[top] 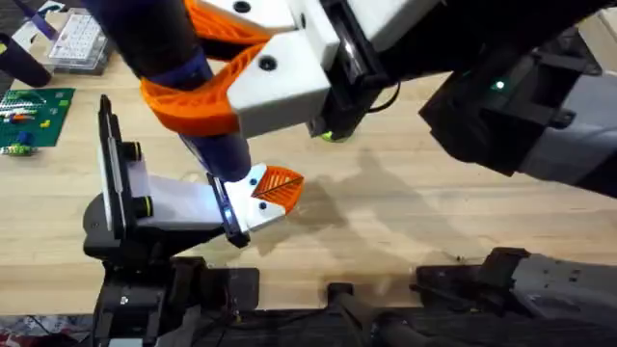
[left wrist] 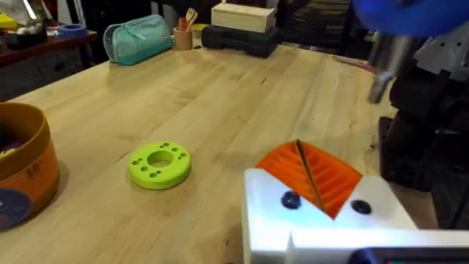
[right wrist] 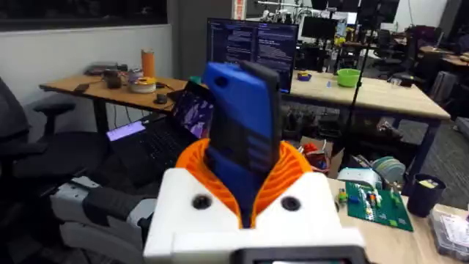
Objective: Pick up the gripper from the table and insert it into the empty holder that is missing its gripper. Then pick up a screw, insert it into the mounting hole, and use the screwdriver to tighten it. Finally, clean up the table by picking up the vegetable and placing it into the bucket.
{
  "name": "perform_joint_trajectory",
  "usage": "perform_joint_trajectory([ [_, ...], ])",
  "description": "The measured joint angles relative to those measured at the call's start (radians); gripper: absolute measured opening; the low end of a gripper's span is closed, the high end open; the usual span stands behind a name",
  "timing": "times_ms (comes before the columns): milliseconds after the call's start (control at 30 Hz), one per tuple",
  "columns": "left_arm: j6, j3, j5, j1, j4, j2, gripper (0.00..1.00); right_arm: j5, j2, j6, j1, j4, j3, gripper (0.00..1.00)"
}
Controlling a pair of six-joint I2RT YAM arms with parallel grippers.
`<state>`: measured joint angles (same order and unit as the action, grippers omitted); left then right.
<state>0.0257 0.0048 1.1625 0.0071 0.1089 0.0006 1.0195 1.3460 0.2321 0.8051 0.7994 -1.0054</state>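
Observation:
My right gripper (top: 202, 63) hangs close under the overhead camera, white fingers and orange pads shut on the blue screwdriver (right wrist: 242, 110). The screwdriver (top: 217, 145) slants down over my left arm, a grey body on a black base with a tall thin black plate (top: 106, 145). Its tip is in the air, clear of the white-and-orange fingers of my left gripper. My left gripper (left wrist: 311, 176) is shut, orange pads together with a thin dark line between them. The orange bucket (left wrist: 22, 172) stands on the table in the left wrist view. The screw and the vegetable are hidden.
A flat green ring (left wrist: 160, 164) with holes lies on the bare wood between the bucket and my left fingers. A green board with small parts (top: 34, 116) sits at the table's far left. A teal pouch (left wrist: 135, 38) and a black bar (left wrist: 238, 40) lie along the far edge.

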Motion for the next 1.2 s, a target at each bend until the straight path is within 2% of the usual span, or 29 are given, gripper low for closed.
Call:
perform_joint_trajectory([
  [767,0.000,0.000,0.000,0.000,0.000,0.000,0.017,0.001,0.007,-0.002,0.000,-0.001,0.000,0.046],
  [1200,0.000,0.000,0.000,0.000,0.000,0.000,0.017,0.037,0.039,-0.061,-0.015,-0.032,0.000,0.046],
])
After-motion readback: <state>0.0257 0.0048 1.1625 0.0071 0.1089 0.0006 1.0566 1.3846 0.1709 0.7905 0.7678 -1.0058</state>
